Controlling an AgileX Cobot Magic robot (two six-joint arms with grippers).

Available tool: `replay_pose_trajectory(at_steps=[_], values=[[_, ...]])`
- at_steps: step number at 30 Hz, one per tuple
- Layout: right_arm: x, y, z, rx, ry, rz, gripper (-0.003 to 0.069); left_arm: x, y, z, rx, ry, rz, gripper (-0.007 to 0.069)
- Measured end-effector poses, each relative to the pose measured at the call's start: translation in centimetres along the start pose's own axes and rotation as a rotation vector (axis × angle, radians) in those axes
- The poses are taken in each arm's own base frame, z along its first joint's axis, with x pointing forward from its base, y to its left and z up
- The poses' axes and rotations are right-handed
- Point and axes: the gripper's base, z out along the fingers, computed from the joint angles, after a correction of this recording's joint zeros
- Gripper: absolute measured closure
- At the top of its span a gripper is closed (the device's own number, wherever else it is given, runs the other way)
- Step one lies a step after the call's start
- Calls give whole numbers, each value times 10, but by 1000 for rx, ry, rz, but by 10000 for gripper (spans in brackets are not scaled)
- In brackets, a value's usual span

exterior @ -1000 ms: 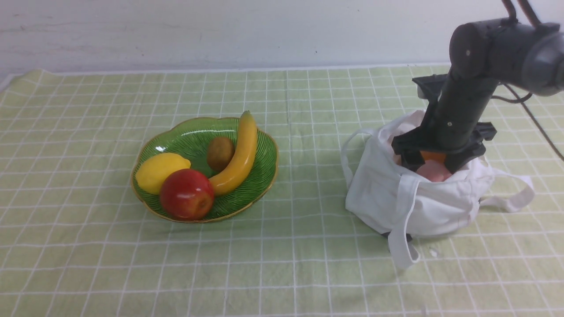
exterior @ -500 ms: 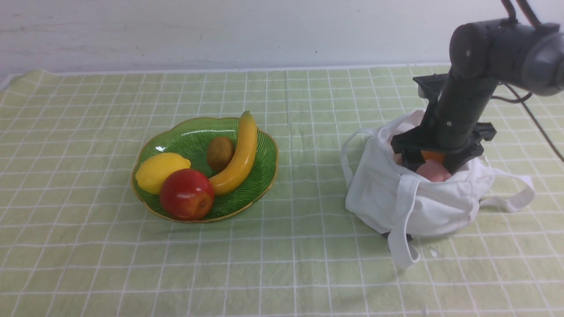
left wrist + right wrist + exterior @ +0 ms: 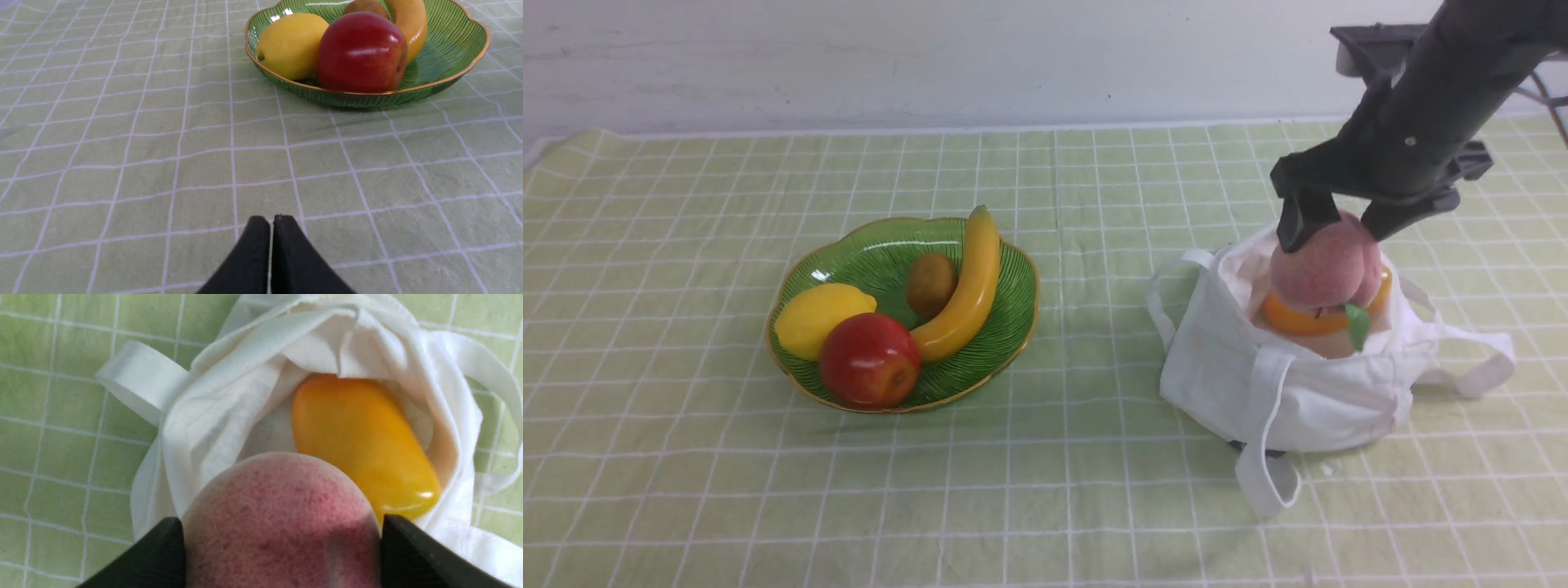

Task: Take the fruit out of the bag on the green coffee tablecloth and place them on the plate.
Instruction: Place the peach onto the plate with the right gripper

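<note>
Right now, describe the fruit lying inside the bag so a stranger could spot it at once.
On the green grid tablecloth, find the white cloth bag on the robot's right. Inside its open mouth lies the mango. It is glossy, orange-yellow and oblong, unlike the matte pink peach held just above it.

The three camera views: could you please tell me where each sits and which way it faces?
Front view: between the arms, facing forward over the cloth at the plate and bag; the right arm shows, its right hand gripping the peach.
Left wrist view: on the left arm, facing the plate across the cloth; the shut left hand shows.
Right wrist view: on the right arm, facing down into the bag at the mango; the right hand shows.
Shared: front and right wrist show peach, mango, bag.
</note>
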Motion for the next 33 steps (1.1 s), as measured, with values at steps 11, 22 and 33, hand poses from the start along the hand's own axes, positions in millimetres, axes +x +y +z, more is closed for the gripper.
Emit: replay_pose_trajectory(at_steps=[11, 22, 33], values=[[-5, 23, -44, -228, -187, -12, 106, 0, 0, 0, 0, 0, 0, 632], [-21, 116, -17, -522, -413, -242, 106, 0, 0, 0, 0, 0, 0, 632], [-15, 185, 84, -471, -461, -335, 106, 0, 0, 0, 0, 0, 0, 632]])
